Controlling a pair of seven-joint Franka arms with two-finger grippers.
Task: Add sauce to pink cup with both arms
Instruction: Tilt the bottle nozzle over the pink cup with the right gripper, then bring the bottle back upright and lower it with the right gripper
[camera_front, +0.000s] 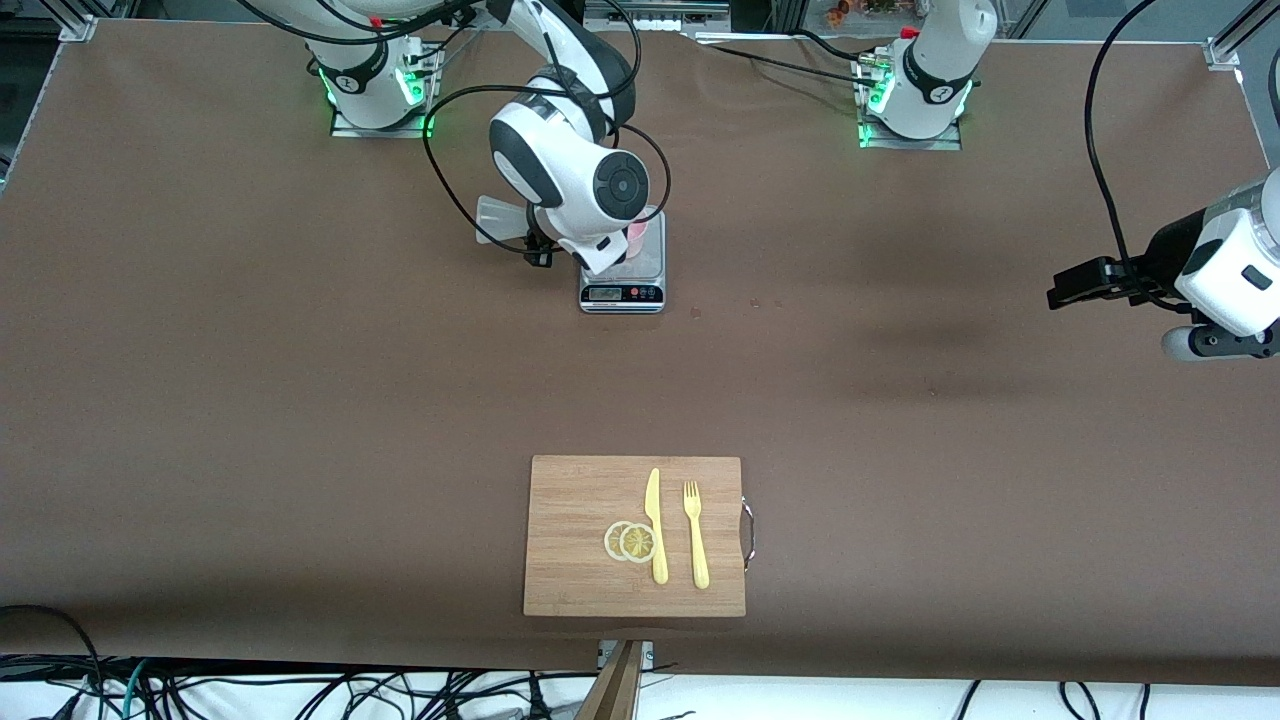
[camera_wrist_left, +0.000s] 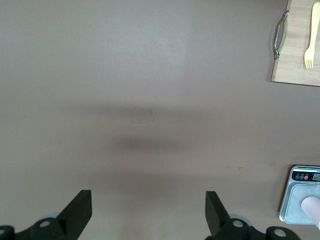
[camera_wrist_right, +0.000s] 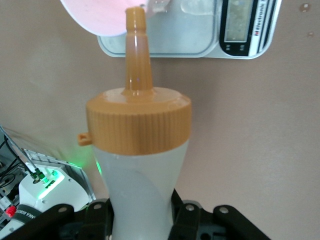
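My right gripper (camera_front: 535, 245) is shut on the sauce bottle (camera_front: 497, 220) and holds it tipped nearly flat over the grey scale (camera_front: 622, 292). In the right wrist view my right gripper (camera_wrist_right: 141, 215) squeezes the whitish bottle body (camera_wrist_right: 142, 175), and the tip of the orange nozzle cap (camera_wrist_right: 138, 120) is at the rim of the pink cup (camera_wrist_right: 100, 15). The pink cup (camera_front: 640, 232) stands on the scale, mostly hidden by the right arm. My left gripper (camera_front: 1065, 292) is open and empty, up over the left arm's end of the table, and waits; it also shows in the left wrist view (camera_wrist_left: 148, 200).
A wooden cutting board (camera_front: 575, 500) lies nearer the front camera than the scale, with a yellow knife (camera_front: 656, 525), a yellow fork (camera_front: 695, 530) and two lemon slices (camera_front: 630, 541) on it. The left wrist view shows the scale (camera_wrist_left: 295, 200) and the board (camera_wrist_left: 295, 60).
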